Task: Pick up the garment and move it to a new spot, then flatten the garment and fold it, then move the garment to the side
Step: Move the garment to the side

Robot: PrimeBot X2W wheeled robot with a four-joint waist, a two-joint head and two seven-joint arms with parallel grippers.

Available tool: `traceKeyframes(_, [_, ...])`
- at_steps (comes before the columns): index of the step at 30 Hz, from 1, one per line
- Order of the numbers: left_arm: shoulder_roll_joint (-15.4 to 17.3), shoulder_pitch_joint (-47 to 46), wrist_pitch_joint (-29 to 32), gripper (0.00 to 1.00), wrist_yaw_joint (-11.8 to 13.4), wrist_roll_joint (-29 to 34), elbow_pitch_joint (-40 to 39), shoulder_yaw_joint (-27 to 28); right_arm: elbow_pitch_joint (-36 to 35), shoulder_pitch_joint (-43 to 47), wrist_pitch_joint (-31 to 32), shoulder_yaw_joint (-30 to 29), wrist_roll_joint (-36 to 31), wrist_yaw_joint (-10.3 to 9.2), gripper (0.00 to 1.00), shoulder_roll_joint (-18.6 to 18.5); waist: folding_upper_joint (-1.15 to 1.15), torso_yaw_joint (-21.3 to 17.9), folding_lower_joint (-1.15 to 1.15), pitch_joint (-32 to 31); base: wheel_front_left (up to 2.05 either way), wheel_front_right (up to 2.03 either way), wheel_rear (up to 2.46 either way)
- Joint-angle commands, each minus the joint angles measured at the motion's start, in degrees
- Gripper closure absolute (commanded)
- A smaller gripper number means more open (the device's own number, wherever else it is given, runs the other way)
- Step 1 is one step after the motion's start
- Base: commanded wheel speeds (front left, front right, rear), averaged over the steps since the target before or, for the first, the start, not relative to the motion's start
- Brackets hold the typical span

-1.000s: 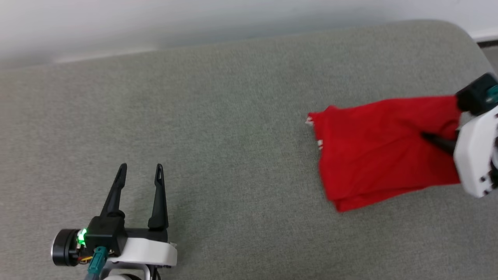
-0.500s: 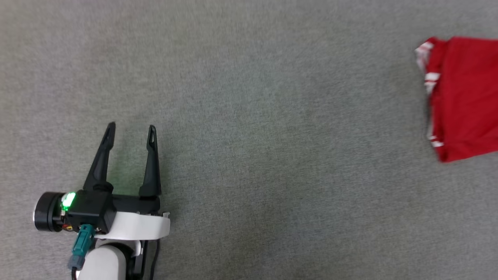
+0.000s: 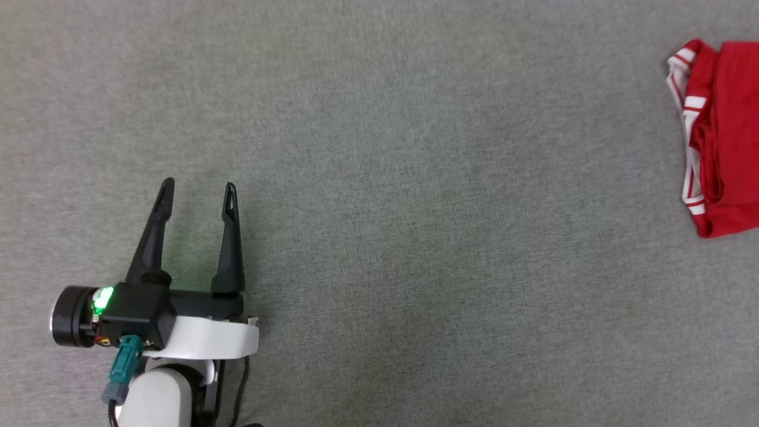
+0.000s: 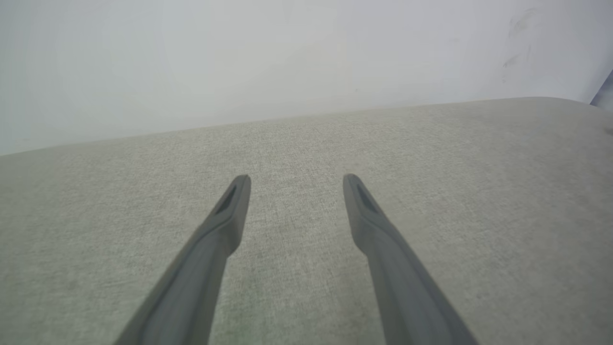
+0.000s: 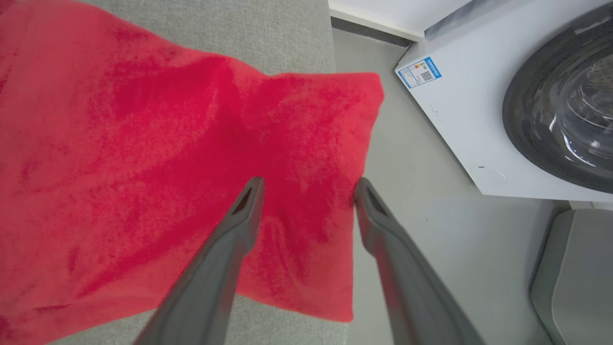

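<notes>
L gripper point(image 3: 198, 184) sat wide open, empty, over grey cushion point(image 3: 415, 237). R gripper point(image 5: 310, 182) fingers spread wide, unclamped, above red garment point(image 5: 143, 167) at cushion's right edge.

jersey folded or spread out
Folded. The jersey lies as a compact red stack, with layered edges and striped trim doubled along one side. The edge of the head view cuts off the rest of it.
</notes>
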Motion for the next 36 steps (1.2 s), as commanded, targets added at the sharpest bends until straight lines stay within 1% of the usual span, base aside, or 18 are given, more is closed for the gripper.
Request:
traceKeyframes(1, [-0.05, 0.93, -0.12, 0.00, 0.24, -0.22, 0.20, 0.11, -0.16, 0.77, -1.25, -0.43, -0.84, -0.07, 0.00, -0.44, 0.00, 0.50, 0.00, -2.30, 0.00, 0.00, 0.00])
traceKeyframes(6, [-0.64, 3.43, -0.12, 0.00, 1.03, -0.74, 0.96, 0.53, -3.86, 2.86, -8.29, -1.69, -4.25, -0.07, 0.00, -0.31, 0.00, 1.90, 0.00, -7.41, 0.00, 0.00, 0.00])
traceKeyframes(9, [-0.98, 5.73, -0.12, 0.00, 1.78, -1.20, 1.43, 1.01, -7.62, 3.94, -13.80, -2.80, -5.92, -0.06, 0.00, 1.16, 0.00, 2.67, 0.00, -10.46, 0.00, 0.00, 0.00])
traceKeyframes(11, [-1.17, 6.80, -0.13, 0.00, 1.89, -1.36, 1.60, 1.02, -10.17, 4.87, -18.61, -4.48, -7.40, -0.07, 0.00, 2.46, 0.00, 3.51, 0.00, -12.30, 0.00, 0.00, 0.00])
traceKeyframes(15, [-1.43, 9.01, -0.12, 0.00, 2.58, -1.90, 2.08, 0.85, -15.83, 8.46, -28.01, -9.54, -10.60, -0.05, 0.00, 7.52, 0.00, 5.62, 0.00, -15.69, 0.00, 0.00, 0.00])
traceKeyframes(18, [-1.72, 10.21, -0.12, 0.00, 2.92, -2.19, 2.17, 0.76, -20.44, 12.44, -32.70, -12.55, -13.08, -0.05, 0.00, 11.92, 0.00, 6.96, 0.00, -17.99, 0.00, 0.00, 0.00])
traceKeyframes(20, [-1.80, 11.12, -0.12, 0.00, 2.86, -2.46, 2.60, 0.59, -23.26, 15.77, -34.99, -13.44, -14.24, -0.04, 0.00, 15.33, 0.00, 7.85, 0.00, -19.55, 0.00, 0.00, 0.00])
traceKeyframes(23, [-1.90, 12.31, -0.12, 0.00, 2.94, -2.37, 3.01, 0.38, -26.69, 20.48, -37.95, -14.85, -15.72, -0.05, 0.00, 20.29, 0.00, 8.85, 0.00, -21.47, 0.00, 0.00, 0.00])
traceKeyframes(27, [-1.95, 13.23, -0.12, 0.00, 2.72, -2.47, 3.63, 0.37, -29.01, 26.69, -40.91, -15.82, -17.43, -0.04, 0.00, 27.06, 0.00, 9.84, 0.00, -23.22, 0.00, 0.00, 0.00])
traceKeyframes(29, [-2.01, 13.52, -0.12, 0.00, 2.63, -2.41, 4.13, 0.14, -29.43, 29.37, -42.11, -16.78, -18.51, -0.05, 0.00, 29.64, 0.00, 10.55, 0.00, -24.03, 0.00, 0.00, 0.00])
traceKeyframes(30, [-2.01, 13.52, -0.12, 0.00, 2.63, -2.41, 4.13, 0.14, -29.43, 29.37, -42.11, -16.78, -18.51, -0.05, 0.00, 29.64, 0.00, 10.55, 0.00, -24.03, 0.00, 0.00, 0.00])
traceKeyframes(33, [-2.02, 13.81, -0.12, 0.00, 2.49, -2.42, 4.81, 0.11, -28.98, 33.20, -43.44, -17.31, -18.38, -0.04, 0.00, 34.00, 0.00, 11.12, 0.00, -25.11, 0.00, 0.00, 0.00])
traceKeyframes(36, [-2.05, 14.03, -0.12, 0.00, 2.11, -2.37, 5.60, -0.01, -28.38, 36.80, -44.27, -17.16, -17.94, -0.04, 0.00, 37.25, 0.00, 11.60, 0.00, -25.95, 0.00, 0.00, 0.00])
